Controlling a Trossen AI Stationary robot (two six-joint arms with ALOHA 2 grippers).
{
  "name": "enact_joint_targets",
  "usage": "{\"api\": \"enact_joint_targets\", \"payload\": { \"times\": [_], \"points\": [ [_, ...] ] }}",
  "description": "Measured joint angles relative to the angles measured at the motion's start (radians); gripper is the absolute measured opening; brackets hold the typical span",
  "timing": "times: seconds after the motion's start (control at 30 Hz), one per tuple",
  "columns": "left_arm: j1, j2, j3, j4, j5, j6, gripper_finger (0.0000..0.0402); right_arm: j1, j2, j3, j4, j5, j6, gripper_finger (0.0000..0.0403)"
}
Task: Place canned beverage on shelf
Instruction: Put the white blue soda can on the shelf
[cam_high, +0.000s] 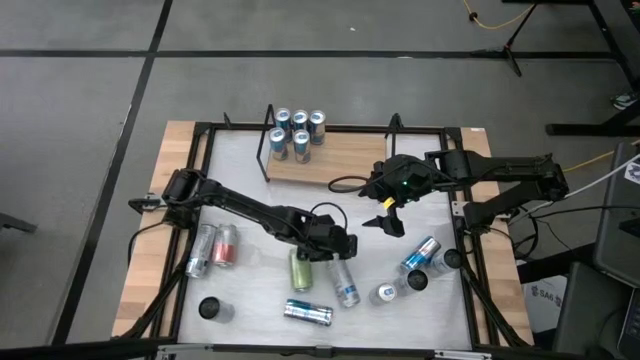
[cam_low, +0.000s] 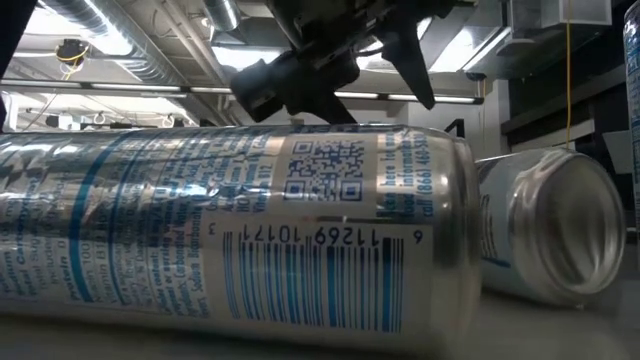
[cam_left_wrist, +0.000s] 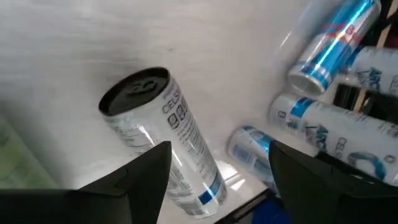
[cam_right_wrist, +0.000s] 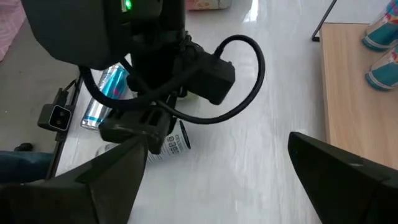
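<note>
floor (cam_high: 80, 120): grey, crossed by dark seams | ceiling (cam_low: 130, 60): exposed ducts, bright strip lights | tabletop (cam_high: 240, 180): white, wood-edged | yellow cable (cam_high: 490, 20): lay on floor

Left arm: reaches low toward table middle.
Left gripper (cam_high: 345, 246): fingers apart, silver can held.
Right arm: bent inward.
Right gripper (cam_high: 385, 222): fingers wide apart, empty.

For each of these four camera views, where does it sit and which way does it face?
High: overhead, straight down on the tabletop, both arms showing.
Low: at tabletop level, facing a lying can; arm parts above.
Left wrist: looks past the left gripper fingers at a silver can.
Right wrist: looks past the right gripper at the left arm.
Shared: high and right wrist both show the shelf.
</note>
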Motion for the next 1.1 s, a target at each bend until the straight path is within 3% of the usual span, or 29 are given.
{"api": "enact_joint_targets", "payload": {
  "times": [0.2,0.53,0.83,1.1],
  "points": [
    [0.037,-0.074,0.000,-0.049,-0.011,0.199,0.0263,0.000,0.000,0.000,0.003,0.000,0.000,0.0376],
    [0.119,-0.335,0.000,-0.272,-0.028,0.744,0.0263,0.000,0.000,0.000,0.055,-0.001,0.066,0.0376],
    [0.156,-0.568,0.000,-0.636,-0.114,1.131,0.0263,0.005,0.013,0.000,0.080,0.021,0.456,0.0376],
    [0.159,-0.738,0.000,-0.743,-0.193,1.337,0.0263,0.134,0.109,0.000,0.089,0.229,0.765,0.0376]
  ]
}}
